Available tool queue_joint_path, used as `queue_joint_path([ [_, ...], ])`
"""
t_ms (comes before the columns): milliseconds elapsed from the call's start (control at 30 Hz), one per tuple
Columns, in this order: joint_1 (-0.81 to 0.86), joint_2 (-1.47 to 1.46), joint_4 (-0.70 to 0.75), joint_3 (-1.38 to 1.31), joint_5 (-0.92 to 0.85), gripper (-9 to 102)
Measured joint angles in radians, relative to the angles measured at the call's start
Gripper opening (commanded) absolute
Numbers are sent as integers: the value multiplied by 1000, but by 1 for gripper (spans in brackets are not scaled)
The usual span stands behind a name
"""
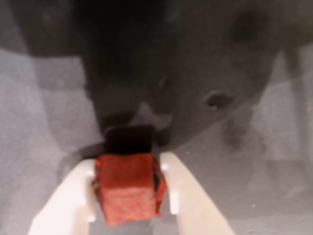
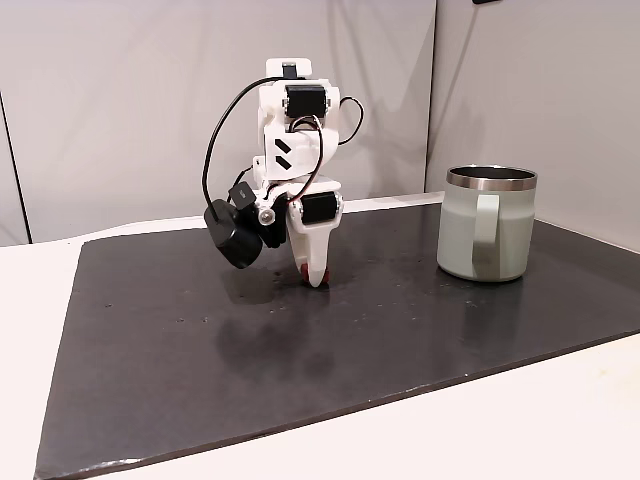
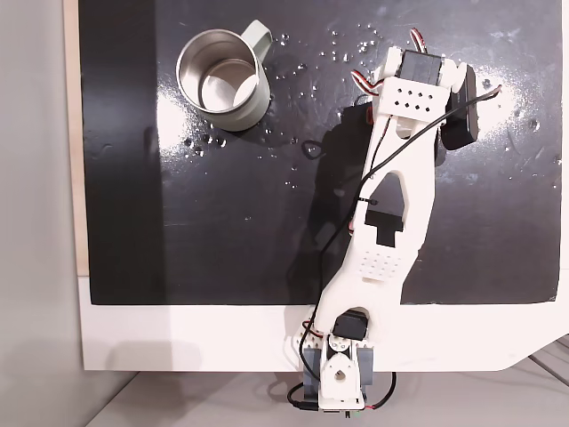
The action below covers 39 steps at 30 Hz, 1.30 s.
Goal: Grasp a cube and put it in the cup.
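Dark glossy mat (image 2: 420, 330) laid on white tabletop (image 2: 560, 430), white margin left along near and left edges in a fixed view. Plain pale wall panels (image 2: 120, 110) seen behind, split by vertical seams. Bright glare and scattered specks noted on mat (image 3: 222, 222) from above.

In the wrist view, the white gripper (image 1: 128, 188) clamps the red-orange cube (image 1: 128, 188) between its two fingers (image 1: 63, 196), close above a dark, glossy mat (image 1: 234, 166).

Dark glossy mat (image 2: 420, 340) on white table (image 2: 560, 420), grey wall (image 2: 120, 100) behind.
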Motion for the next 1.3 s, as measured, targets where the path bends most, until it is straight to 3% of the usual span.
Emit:
queue_joint_path([
  [300,-11,-2,35,-51,0,8],
  [667,-54,8,196,-229,40,8],
  [1300,-140,589,225,-32,61,9],
])
